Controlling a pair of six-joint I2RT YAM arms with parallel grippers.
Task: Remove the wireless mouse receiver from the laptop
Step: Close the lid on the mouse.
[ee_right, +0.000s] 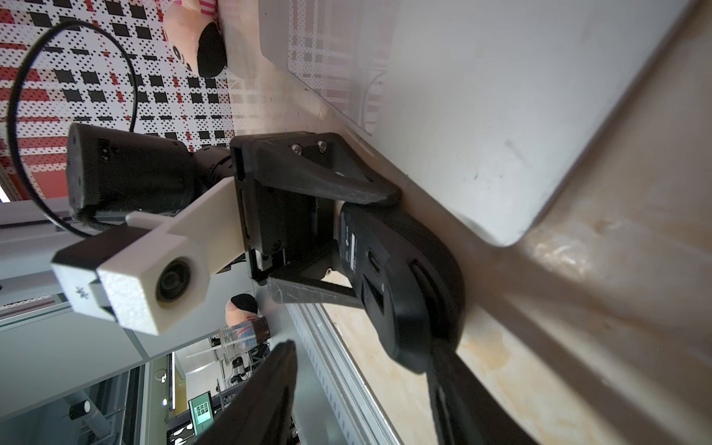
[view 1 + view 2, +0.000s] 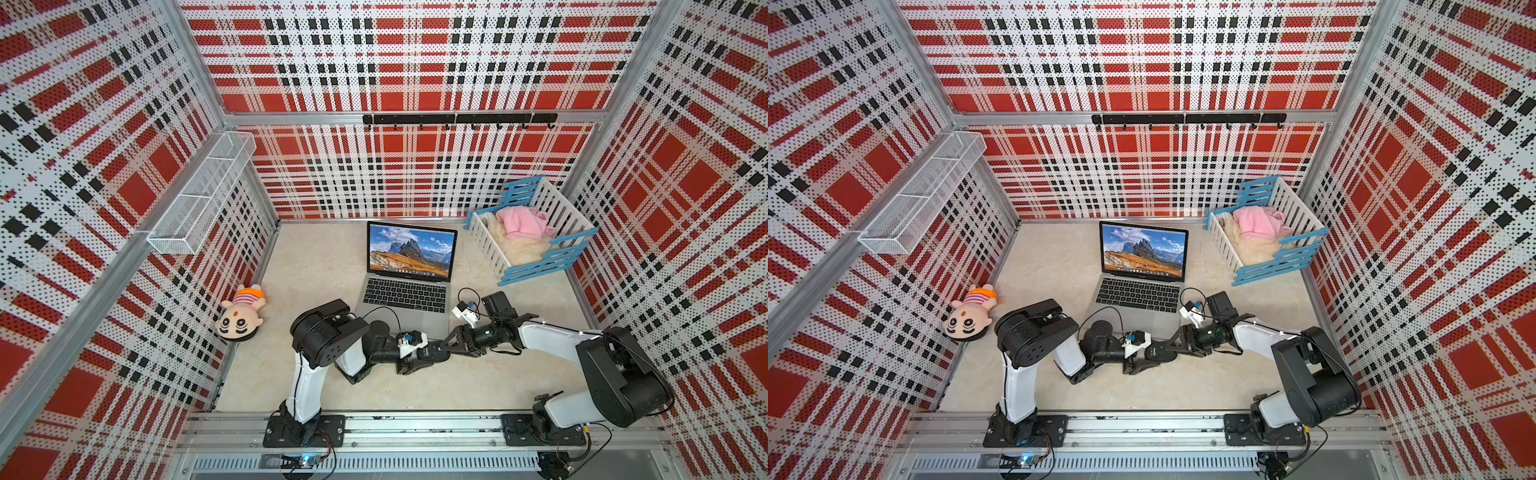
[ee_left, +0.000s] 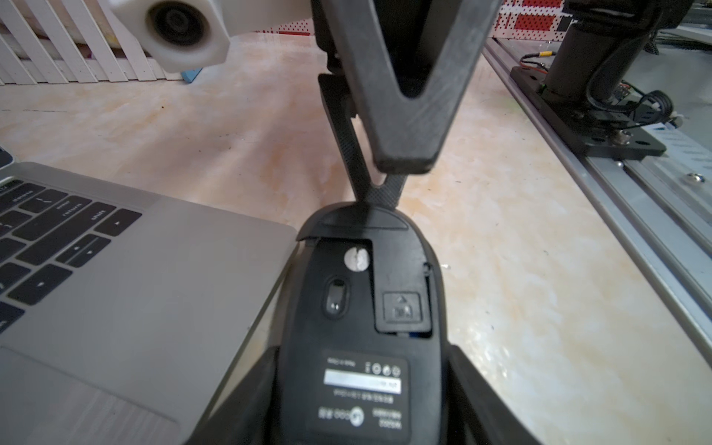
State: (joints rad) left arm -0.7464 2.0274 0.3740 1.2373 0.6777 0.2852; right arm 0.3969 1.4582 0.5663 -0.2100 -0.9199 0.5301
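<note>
The open silver-grey laptop stands mid-table, its palm rest close by in the wrist views. My left gripper is shut on a black mouse just off the laptop's front right corner, underside turned up. A tiny black square nub, the wireless mouse receiver as far as I can tell, sits in a recess of that underside. My right gripper is open at the mouse's end, one finger touching it.
A plush doll lies at the left wall. A white and blue crib with pink cloth fills the back right corner. A wire basket hangs on the left wall. The aluminium base rail runs along the front.
</note>
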